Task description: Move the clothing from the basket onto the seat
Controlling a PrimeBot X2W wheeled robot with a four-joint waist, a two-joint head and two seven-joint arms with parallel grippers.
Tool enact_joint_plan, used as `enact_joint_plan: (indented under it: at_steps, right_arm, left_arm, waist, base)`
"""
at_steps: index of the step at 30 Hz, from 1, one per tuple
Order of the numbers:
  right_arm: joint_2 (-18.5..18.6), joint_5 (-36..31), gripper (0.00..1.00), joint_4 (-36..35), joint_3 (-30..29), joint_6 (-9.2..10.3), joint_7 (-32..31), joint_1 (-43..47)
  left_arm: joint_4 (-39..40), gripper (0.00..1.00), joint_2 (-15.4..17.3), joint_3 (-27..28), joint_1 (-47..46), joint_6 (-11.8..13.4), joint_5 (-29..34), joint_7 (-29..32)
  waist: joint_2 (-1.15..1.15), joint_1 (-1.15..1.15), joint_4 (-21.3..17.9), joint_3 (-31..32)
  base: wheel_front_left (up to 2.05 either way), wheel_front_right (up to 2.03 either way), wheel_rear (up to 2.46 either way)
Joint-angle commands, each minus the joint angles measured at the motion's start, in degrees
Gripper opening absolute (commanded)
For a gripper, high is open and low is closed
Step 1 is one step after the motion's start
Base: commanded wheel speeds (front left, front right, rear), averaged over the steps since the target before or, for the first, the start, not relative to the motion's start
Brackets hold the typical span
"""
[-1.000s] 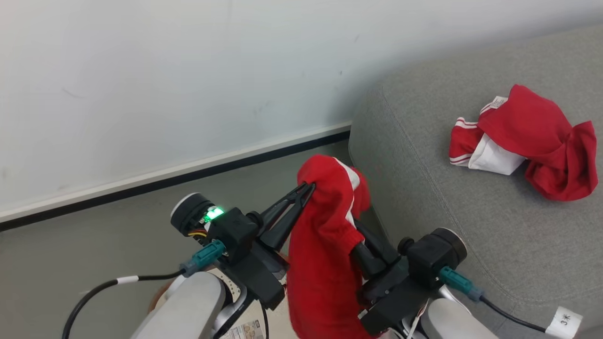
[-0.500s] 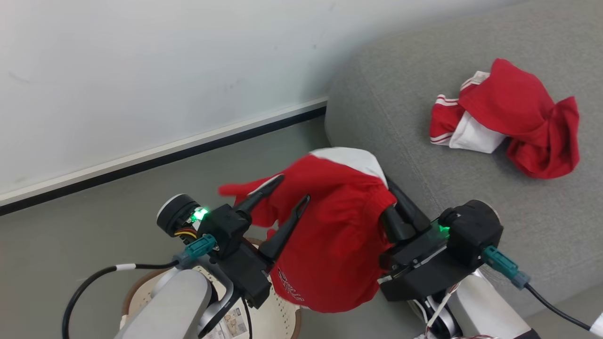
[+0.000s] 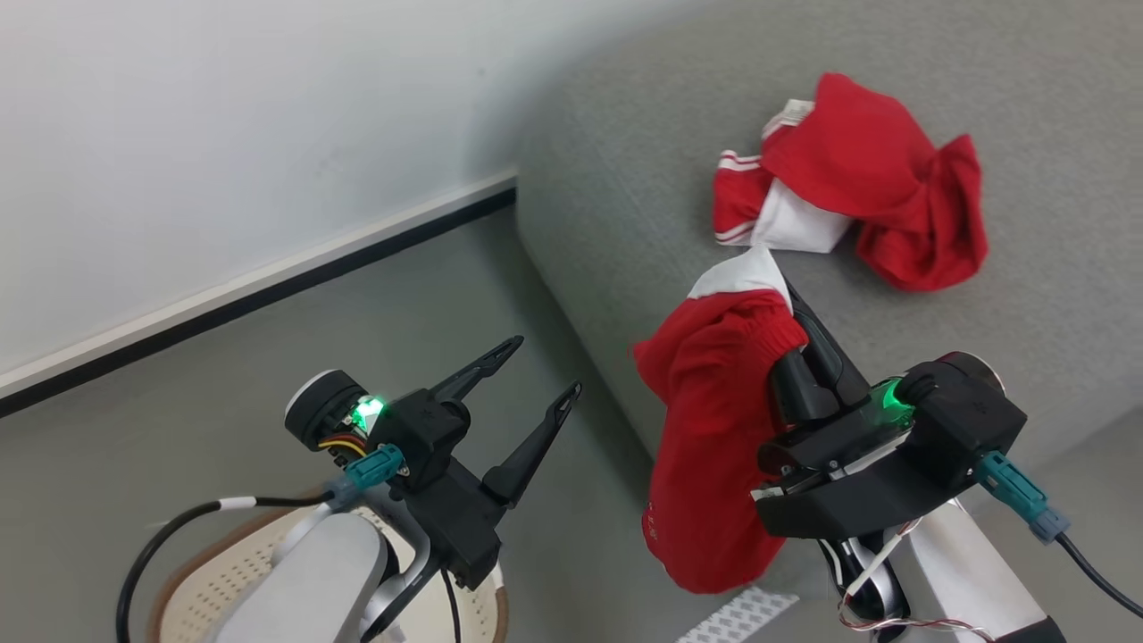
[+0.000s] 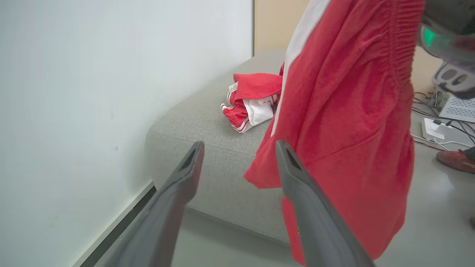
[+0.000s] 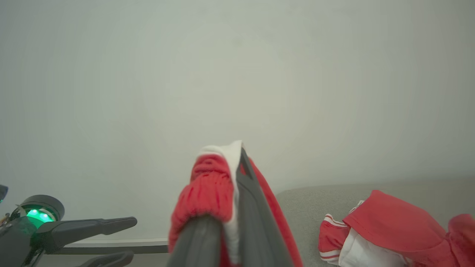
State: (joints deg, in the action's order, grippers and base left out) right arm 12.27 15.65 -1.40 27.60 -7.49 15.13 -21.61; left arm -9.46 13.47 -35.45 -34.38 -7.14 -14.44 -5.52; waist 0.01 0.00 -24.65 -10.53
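Note:
A red garment (image 3: 714, 429) with a white band hangs from my right gripper (image 3: 790, 308), which is shut on its gathered top edge beside the seat (image 3: 625, 223), a light grey sofa. The right wrist view shows the shut fingers (image 5: 256, 207) pinching that red and white cloth (image 5: 207, 185). My left gripper (image 3: 546, 363) stands open and empty to the left of the hanging clothing, apart from it. Through its spread fingers (image 4: 185, 174) I see the garment (image 4: 345, 111). Another red and white garment (image 3: 857, 196) lies crumpled on the seat. The basket (image 3: 223, 572) sits under my left arm.
A white wall with a dark baseboard (image 3: 268, 290) runs along the left, meeting grey floor (image 3: 179, 429). In the left wrist view, cables and a white power strip (image 4: 432, 129) lie on the floor at the right, beside a reddish shoe (image 4: 456, 159).
My left gripper has opened and let go of the red garment. The right gripper has carried it rightward against the seat's edge. The head camera has turned, shifting the seat leftward in view.

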Motion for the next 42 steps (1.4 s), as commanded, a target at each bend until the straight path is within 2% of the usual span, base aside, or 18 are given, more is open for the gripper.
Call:
enact_joint_plan:
  at_steps: [1, 5, 22, 34, 42]
  right_arm:
    - [-0.45, -0.58, 0.00, -0.69, -0.12, 0.00, 0.07, 0.59]
    - [-0.89, -1.03, 0.00, -1.78, -1.59, 0.00, 0.06, 1.37]
    - [-3.13, -4.52, 0.00, -7.91, -9.26, 0.00, 0.06, 6.05]
    - [-5.58, -5.55, 0.00, -8.32, -9.62, 0.00, 0.07, 6.71]
    - [-6.33, -4.26, 0.00, -9.32, -11.38, 0.00, 0.07, 2.73]
  left_arm:
    - [0.22, 1.00, 0.53, -0.15, -0.89, 0.14, -0.09, 0.29]
    - [0.38, 1.00, 0.47, -1.28, -1.44, 0.03, -0.34, 0.87]
    - [-5.70, 1.00, -1.37, -11.01, -10.19, -0.32, -4.32, -1.37]
    - [-7.36, 1.00, 1.44, -14.15, -12.32, -0.33, -8.09, -3.88]
    - [-6.17, 1.00, 2.67, -15.18, -13.06, -0.33, -8.28, -2.64]
  waist:
    - [-0.01, 0.00, -3.44, -1.47]
    - [-0.01, 0.00, -5.48, -2.44]
    - [-0.01, 0.00, -7.02, -6.07]
    - [-0.01, 0.00, -6.81, -6.78]
    - [-0.01, 0.00, -6.77, -9.12]
  base:
    - [0.00, 0.00, 0.00]
    - [0.00, 0.00, 0.00]
    - [0.01, 0.01, 0.01]
    - [0.10, 0.10, 0.10]
    - [0.00, 0.00, 0.00]
